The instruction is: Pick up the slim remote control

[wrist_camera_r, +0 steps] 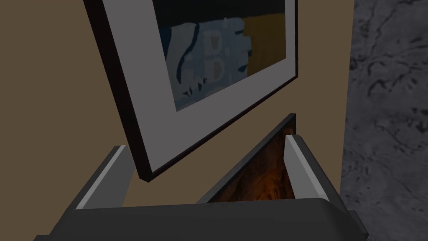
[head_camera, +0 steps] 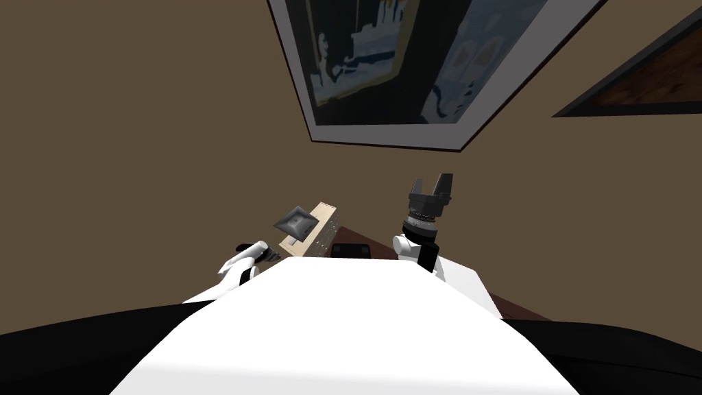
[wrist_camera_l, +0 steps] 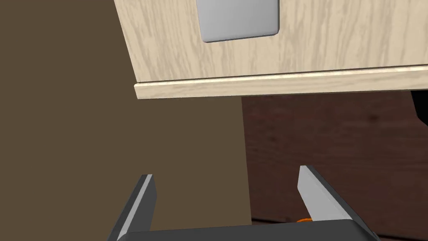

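A flat black object, which may be the slim remote, lies on the dark brown table just past my chest. It is partly hidden. Beside it stands a light wooden box with a grey panel. My left gripper is low at the left of the box. In the left wrist view this gripper is open with nothing between its fingers, facing the wooden box, the table top and the tan wall. A black edge shows under the box's far end. My right gripper is raised and open.
A tan wall rises right behind the table, with a large framed picture on it. A small orange bit shows by the left gripper's finger. The box overhangs the table top close ahead of the left gripper.
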Tool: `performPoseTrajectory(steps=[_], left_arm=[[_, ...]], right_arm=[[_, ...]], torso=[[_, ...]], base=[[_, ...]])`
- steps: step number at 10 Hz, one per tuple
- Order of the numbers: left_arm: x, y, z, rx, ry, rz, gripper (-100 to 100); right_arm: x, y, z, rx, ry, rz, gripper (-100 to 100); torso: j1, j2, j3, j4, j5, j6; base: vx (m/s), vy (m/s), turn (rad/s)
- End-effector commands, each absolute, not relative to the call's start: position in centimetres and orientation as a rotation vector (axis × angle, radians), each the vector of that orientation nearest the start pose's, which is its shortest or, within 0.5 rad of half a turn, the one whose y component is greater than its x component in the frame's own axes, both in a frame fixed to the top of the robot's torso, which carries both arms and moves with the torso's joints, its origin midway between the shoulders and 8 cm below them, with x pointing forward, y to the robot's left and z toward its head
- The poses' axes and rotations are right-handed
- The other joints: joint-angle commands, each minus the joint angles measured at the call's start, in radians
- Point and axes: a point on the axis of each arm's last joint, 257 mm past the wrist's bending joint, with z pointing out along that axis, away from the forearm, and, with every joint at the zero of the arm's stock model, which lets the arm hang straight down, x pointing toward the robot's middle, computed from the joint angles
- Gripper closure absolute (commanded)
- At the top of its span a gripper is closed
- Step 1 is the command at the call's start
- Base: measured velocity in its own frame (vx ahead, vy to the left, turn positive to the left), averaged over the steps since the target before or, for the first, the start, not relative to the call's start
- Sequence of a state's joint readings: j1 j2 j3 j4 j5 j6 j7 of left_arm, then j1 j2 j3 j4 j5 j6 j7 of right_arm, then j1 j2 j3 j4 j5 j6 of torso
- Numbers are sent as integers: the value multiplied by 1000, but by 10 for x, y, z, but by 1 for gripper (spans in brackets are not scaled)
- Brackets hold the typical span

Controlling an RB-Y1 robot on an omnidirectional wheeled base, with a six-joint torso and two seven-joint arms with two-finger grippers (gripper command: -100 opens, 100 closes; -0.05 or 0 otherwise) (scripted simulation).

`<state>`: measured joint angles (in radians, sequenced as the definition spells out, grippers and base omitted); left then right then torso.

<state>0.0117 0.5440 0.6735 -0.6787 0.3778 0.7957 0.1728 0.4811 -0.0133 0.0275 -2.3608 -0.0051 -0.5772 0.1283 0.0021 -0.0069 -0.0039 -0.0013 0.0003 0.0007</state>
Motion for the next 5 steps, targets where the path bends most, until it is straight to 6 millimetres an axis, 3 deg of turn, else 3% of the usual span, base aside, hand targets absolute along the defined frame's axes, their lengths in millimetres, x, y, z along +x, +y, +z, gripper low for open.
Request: performPoseTrajectory(steps=[1, 3, 5], left_arm=[[146, 630, -540, -2805, 636, -30, -100], [142, 608, -551, -2901, 573, -24, -100], [142, 608, -551, -2901, 573, -24, -100]], right_arm=[[313, -261, 78, 473, 520, 1255, 0], [313, -261, 78, 473, 520, 1255, 0], [313, -261, 78, 473, 520, 1255, 0]], torso=[[0, 0, 0, 0, 0, 0], [-1, 2, 1, 0, 0, 0], [-1, 1, 0, 0, 0, -1]], base=[[82, 29, -51], [91, 25, -109], [45, 32, -15]])
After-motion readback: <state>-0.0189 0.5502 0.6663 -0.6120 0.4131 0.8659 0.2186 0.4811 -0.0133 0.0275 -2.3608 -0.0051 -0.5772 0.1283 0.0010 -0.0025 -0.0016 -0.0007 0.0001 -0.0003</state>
